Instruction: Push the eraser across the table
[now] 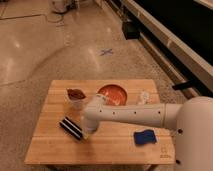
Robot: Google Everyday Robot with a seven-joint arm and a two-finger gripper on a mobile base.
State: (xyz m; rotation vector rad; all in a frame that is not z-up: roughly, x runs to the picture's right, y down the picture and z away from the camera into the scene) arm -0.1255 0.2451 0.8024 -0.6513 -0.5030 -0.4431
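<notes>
The eraser (71, 128), a flat black block with pale stripes, lies slanted on the left part of the light wooden table (115, 148). My white arm reaches in from the right across the table. My gripper (89, 131) is down at the eraser's right end, gripping it. The arm's wrist hides the gripper's tip.
A small cup with brown contents (75, 98) stands behind the eraser. An orange bowl (113, 93) sits at the back middle, partly behind the arm. A small white object (144, 97) is at the back right. A blue sponge-like pad (145, 137) lies front right, near the corner logo (163, 155).
</notes>
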